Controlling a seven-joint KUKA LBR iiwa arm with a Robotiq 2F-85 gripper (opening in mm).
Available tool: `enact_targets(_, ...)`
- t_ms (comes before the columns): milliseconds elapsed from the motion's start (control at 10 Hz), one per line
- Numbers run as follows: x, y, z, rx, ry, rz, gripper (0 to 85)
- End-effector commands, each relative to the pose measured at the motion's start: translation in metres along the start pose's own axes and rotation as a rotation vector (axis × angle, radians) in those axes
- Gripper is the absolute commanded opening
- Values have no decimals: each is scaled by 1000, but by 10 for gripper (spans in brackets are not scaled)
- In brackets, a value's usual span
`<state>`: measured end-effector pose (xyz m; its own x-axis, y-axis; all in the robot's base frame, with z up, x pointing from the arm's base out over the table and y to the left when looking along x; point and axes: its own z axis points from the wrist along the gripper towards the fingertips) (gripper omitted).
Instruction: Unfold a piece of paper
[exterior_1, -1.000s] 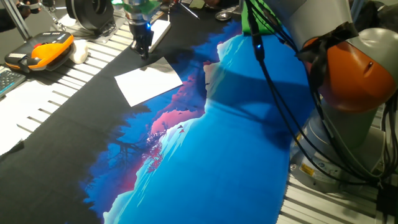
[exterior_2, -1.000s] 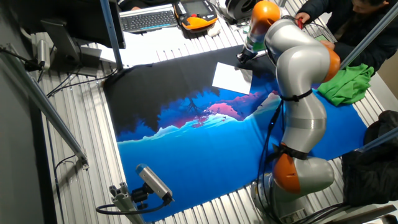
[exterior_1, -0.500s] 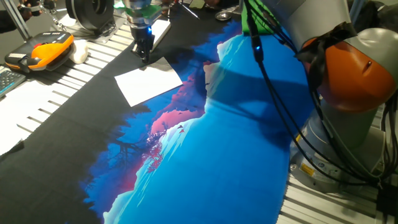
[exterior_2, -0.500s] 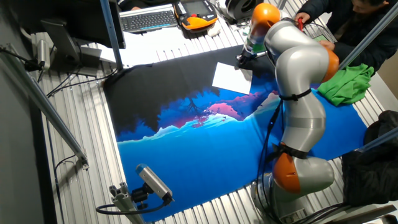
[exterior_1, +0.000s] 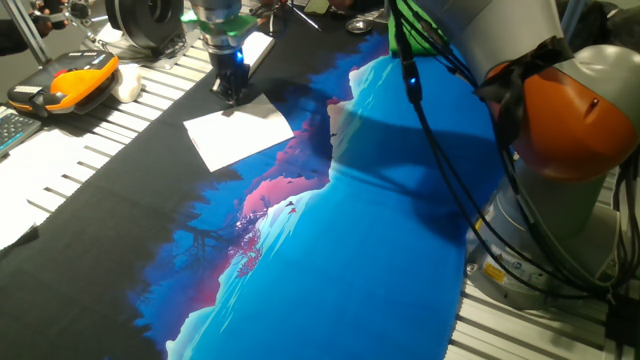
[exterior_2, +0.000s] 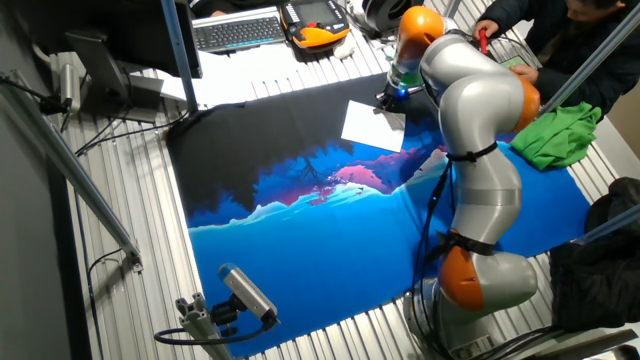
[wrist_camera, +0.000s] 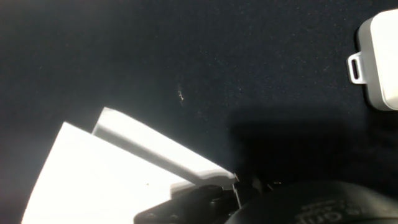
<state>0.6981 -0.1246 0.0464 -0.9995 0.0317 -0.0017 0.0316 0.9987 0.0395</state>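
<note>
Hiding most of the fingertips, dark housing filling the hand view's bottom edge. Reaching down steeply, gripper (exterior_1: 232, 92) coming down at the far edge of the piece of paper (exterior_1: 238, 136), lying folded on the black cloth (exterior_1: 130, 200).

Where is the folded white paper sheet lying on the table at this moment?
In one fixed view the folded white paper sheet lies on the black part of the printed cloth, the middle of its far edge at the gripper; the hand view shows two layers at that edge.
</note>
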Motion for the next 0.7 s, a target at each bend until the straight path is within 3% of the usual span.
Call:
enact_targets(0, 1, 2, -3, -4, 10, 0, 170)
enact_targets(300, 19, 17, -16, 1, 53, 24, 170)
enact_targets(600, 44, 32, -35, 14, 101, 46, 170)
